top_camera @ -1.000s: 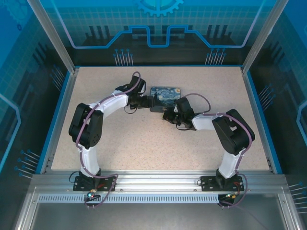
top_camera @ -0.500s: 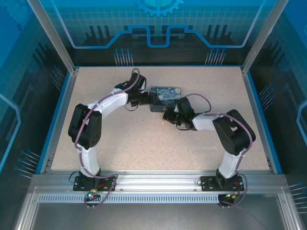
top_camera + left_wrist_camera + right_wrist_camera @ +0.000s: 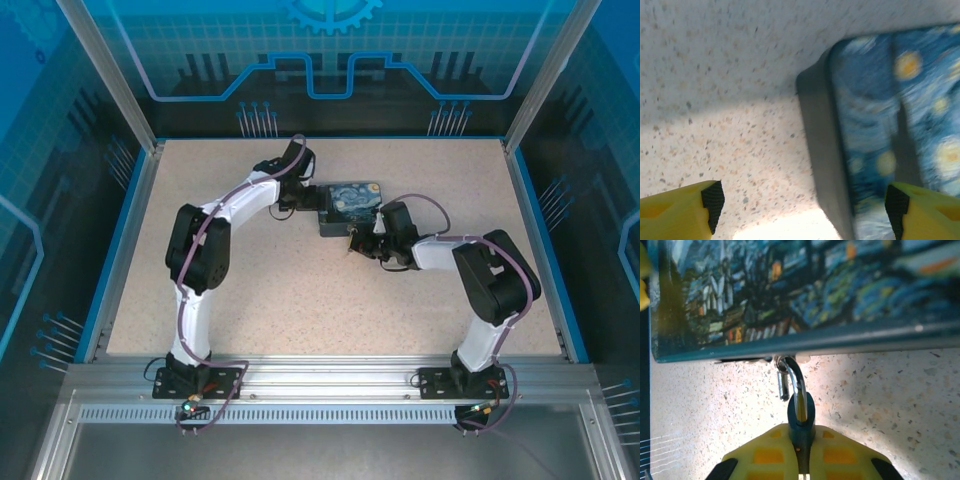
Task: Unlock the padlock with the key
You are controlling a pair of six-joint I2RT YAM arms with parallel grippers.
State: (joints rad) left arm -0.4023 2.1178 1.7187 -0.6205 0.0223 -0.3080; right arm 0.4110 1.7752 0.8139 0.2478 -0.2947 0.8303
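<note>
Right wrist shows my right gripper [image 3: 801,434] clenched on the padlock [image 3: 801,412], whose shackle hooks through the latch at the edge of the box [image 3: 790,295]. My left gripper [image 3: 804,202] is spread wide over the box's end. I count one padlock and one box. A small grey piece [image 3: 782,386] beside the shackle may be the key. I judge the lock light, rigid and slick, so I should pinch its flat sides and leave the keyhole free.

The padlock [image 3: 800,414] was tiny, with a dark oval body and a silvery curved shackle [image 3: 794,376]; the shackle met the near edge of the box [image 3: 790,295]; the body pointed nearward, pinched in the right gripper [image 3: 800,439]; a short grey piece [image 3: 782,385] stood just left of the shackle, its nature unclear.
</note>
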